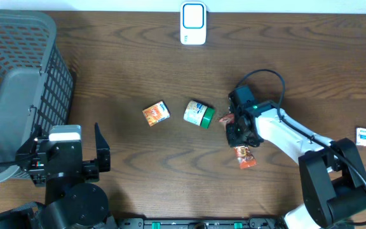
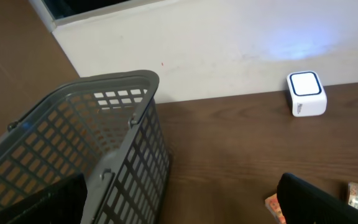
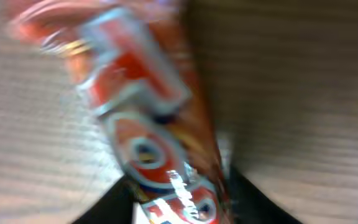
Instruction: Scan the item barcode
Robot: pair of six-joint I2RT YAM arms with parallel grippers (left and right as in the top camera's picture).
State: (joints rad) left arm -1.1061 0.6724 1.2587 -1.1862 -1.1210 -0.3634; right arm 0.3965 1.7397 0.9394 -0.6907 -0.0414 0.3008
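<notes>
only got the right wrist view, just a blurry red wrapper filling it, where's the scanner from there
Observer: The white scanner stands at the far edge of the table, ahead of the right hand and a little to its left.
Operator: anything sitting near the hand
Observer: A green-lidded jar lies on its side just left of it, with an orange carton further left.
Operator: and the left arm
Observer: The left hand is open beside the grey basket, well away from the items.
</notes>
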